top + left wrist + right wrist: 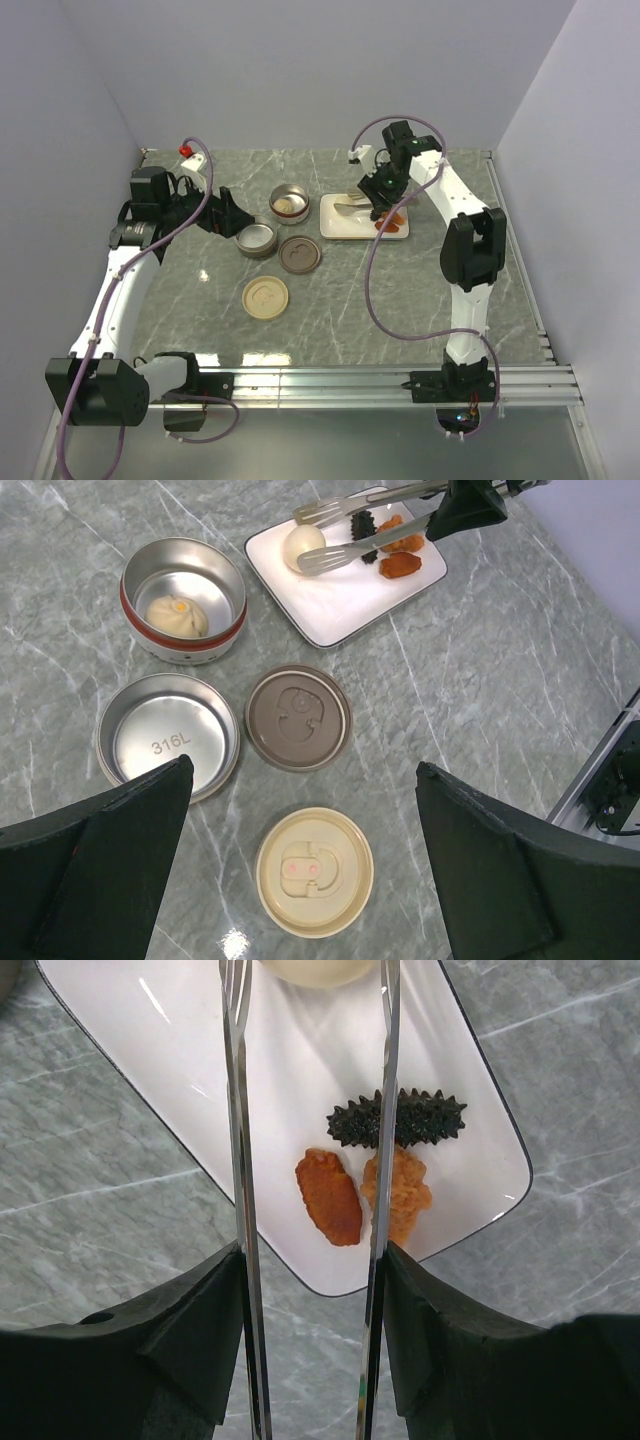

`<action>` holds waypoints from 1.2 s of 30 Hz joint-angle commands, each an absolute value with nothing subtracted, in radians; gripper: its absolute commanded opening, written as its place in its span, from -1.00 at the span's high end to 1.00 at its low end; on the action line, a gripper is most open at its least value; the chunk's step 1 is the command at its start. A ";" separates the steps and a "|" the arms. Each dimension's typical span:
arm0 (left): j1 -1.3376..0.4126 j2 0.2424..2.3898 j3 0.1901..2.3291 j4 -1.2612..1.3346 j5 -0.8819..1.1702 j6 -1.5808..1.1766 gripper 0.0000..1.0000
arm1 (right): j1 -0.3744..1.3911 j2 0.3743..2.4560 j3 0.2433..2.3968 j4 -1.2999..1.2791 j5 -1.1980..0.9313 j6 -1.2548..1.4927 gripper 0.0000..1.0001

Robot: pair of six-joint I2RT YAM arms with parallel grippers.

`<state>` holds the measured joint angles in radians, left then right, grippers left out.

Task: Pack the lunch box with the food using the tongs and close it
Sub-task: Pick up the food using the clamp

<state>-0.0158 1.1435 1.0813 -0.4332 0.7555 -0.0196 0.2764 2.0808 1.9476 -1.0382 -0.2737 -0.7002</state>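
My right gripper (pixel 310 1260) is shut on the tongs (pixel 237 1160), its black fingers (pixel 200 1310) pressing the two silver arms from outside. The tong tips reach over the white plate (pixel 200 1060) and stand either side of a pale round ball (pixel 312 968). Under the arms lie a spiky black lump (pixel 398 1120) and two orange chunks (pixel 328 1195). The steel lunch box bowl (pixel 183 598) with a red band holds another pale ball (pixel 177 615). My left gripper (pixel 305 770) hangs open by the empty steel tier, holding nothing.
An empty steel tier marked 316L (pixel 168 735) sits beside a brown inner lid (pixel 298 717), both in front of the bowl. The plate (pixel 345 228) lies right of the bowl (pixel 289 203). The left gripper (pixel 228 213) hovers left of them. A metal rail (pixel 400 378) runs along the near edge.
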 commanded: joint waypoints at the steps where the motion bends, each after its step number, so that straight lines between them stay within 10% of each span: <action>1: -0.015 1.143 1.123 -0.420 0.784 -0.028 -0.99 | 0.291 2.088 1.999 -1.014 -0.270 -0.701 -0.19; 36: -0.015 1.140 1.126 -0.425 0.781 -0.021 -0.99 | 0.305 2.066 1.962 -1.055 -0.247 -0.715 -0.06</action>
